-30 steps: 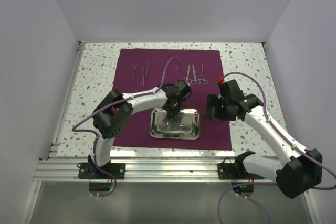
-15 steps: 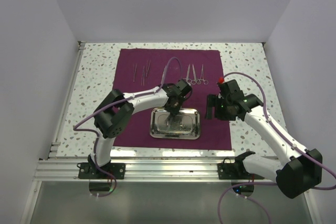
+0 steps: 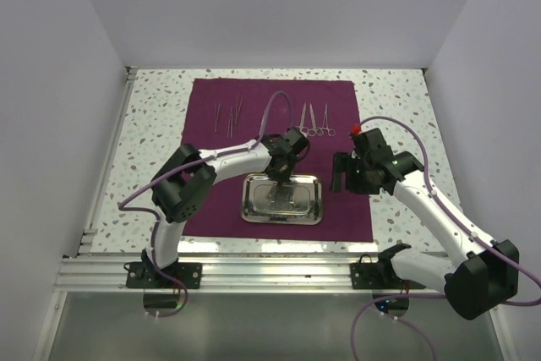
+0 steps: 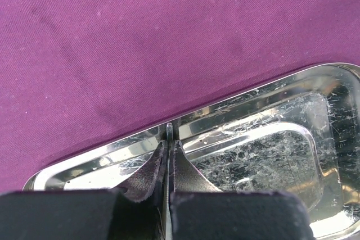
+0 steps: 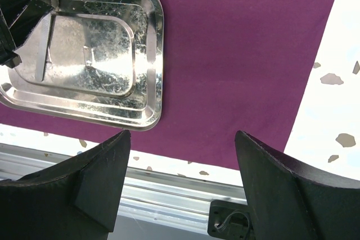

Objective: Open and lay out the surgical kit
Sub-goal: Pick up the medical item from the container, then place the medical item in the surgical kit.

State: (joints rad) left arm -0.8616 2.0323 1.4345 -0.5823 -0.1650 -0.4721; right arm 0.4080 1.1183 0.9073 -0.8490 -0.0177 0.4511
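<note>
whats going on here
A two-armed robot is laying out a surgical kit. The cloth is spread flat, with tweezers and forceps lined up along its far side and the tray near the front. The left pincer is shut on what looks like a thin silver tool at the tray's far rim. The right pincer hangs open over the cloth, holding nothing.

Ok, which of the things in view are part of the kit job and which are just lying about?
Job: cloth wrap, steel tray, forceps, tweezers, thin silver piece pinched in left tool.
Not the job: speckled table, aluminium rail; nothing else loose seen.
</note>
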